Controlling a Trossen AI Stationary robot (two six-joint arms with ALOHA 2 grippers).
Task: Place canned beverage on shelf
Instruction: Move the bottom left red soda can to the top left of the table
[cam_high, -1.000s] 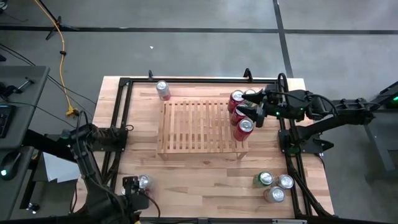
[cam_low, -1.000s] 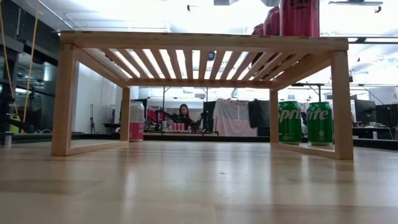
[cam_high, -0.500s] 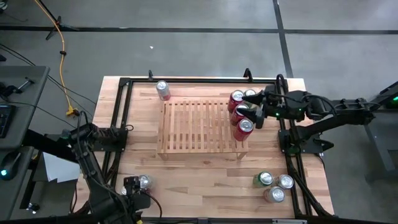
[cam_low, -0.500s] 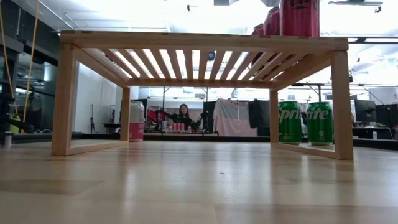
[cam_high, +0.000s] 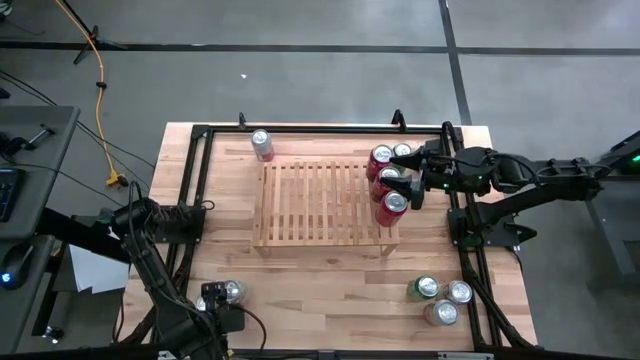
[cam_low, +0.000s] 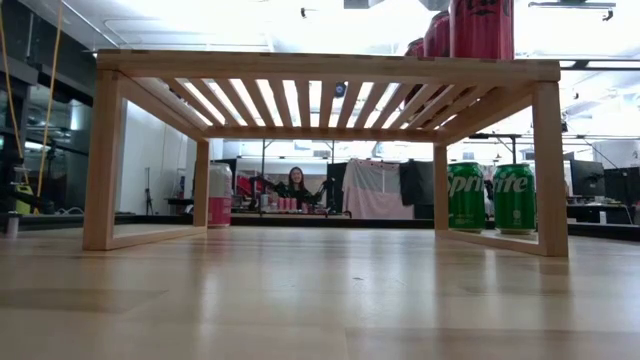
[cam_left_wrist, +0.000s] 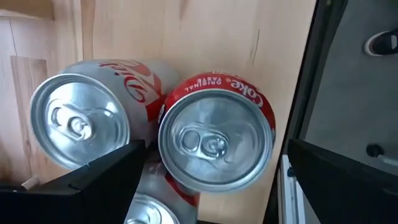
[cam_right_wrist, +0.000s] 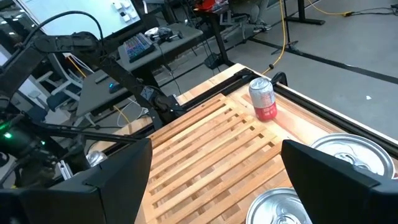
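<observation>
Red cans (cam_high: 388, 182), three in a row, stand on the shelf (cam_high: 320, 203) at centre-right. I see my right gripper (cam_high: 408, 180) spread open above them; left gripper (cam_high: 208, 296), lower left, gapes above other cans (cam_left_wrist: 214, 140).

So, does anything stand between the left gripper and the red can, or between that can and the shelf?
Nothing covers the red can: the open left gripper hangs over it. A silver can sits right beside it, crowding one finger's gap. The shelf has bare left slats; the right gripper hangs open over its right end.
</observation>
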